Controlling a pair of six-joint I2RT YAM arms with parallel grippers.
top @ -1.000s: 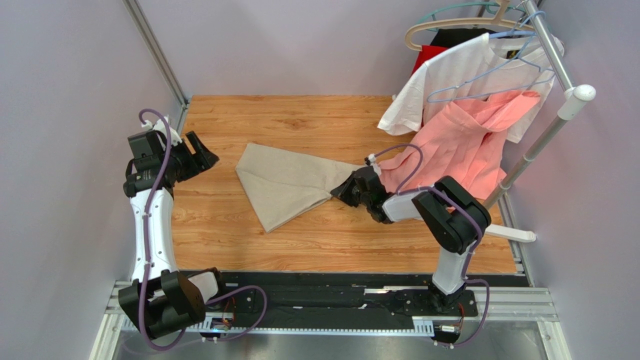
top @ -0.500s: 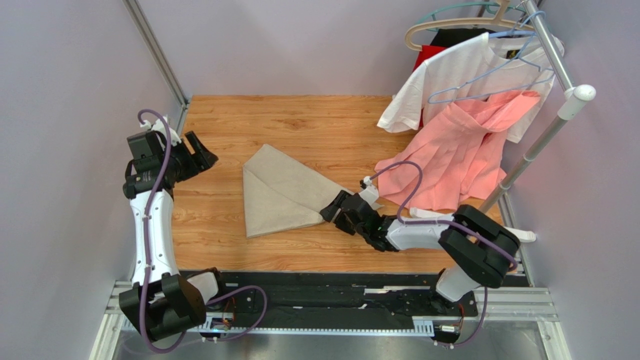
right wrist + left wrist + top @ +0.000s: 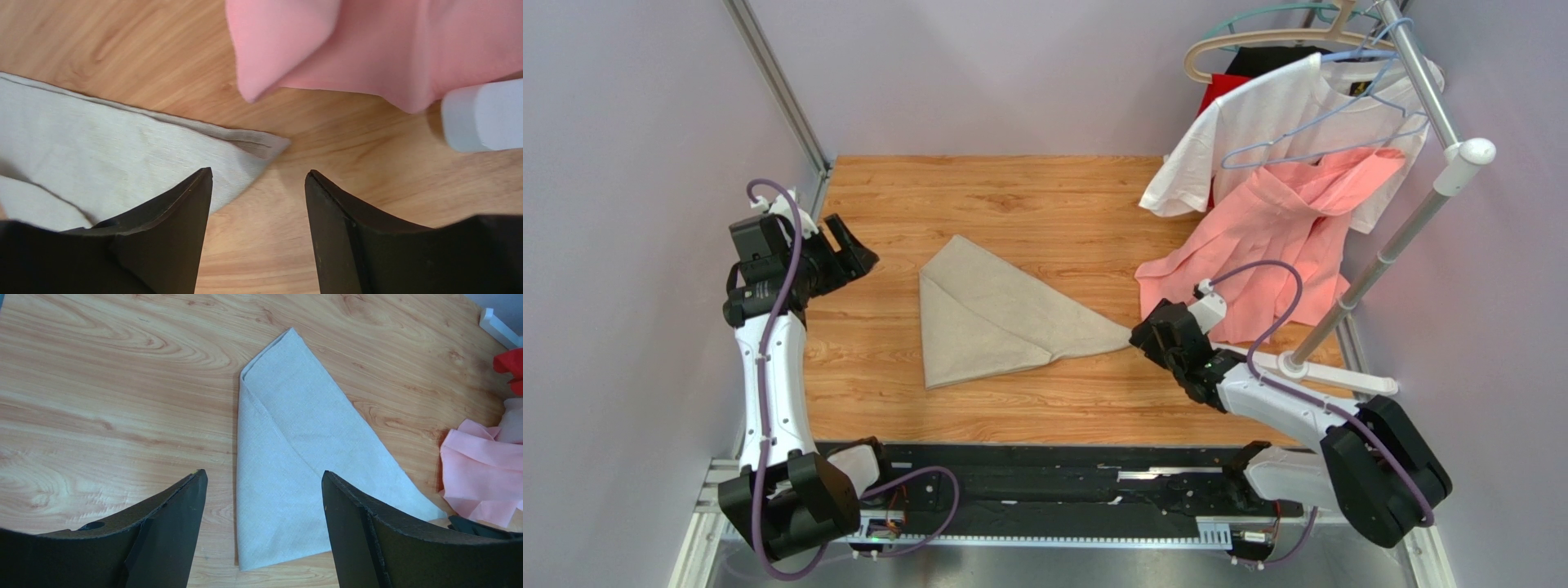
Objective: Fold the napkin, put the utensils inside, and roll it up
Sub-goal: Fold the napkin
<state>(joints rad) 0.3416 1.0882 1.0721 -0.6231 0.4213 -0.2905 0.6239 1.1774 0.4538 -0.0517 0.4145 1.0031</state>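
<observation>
Napkin partly behind right gripper, cut off in wrist view

Napkin runs off the left edge (right wrist view); pink garment cropped.

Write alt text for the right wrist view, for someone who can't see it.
The right gripper stands open over the wooden table, holding nothing. A corner of the beige napkin lies just left; a pink garment drapes across the top.

Plain beige-tan soft cloth napkin, folded into a rough triangle, lying flat at centre of overhead frame, straight edge left, long tapered corner pointing right.
</observation>
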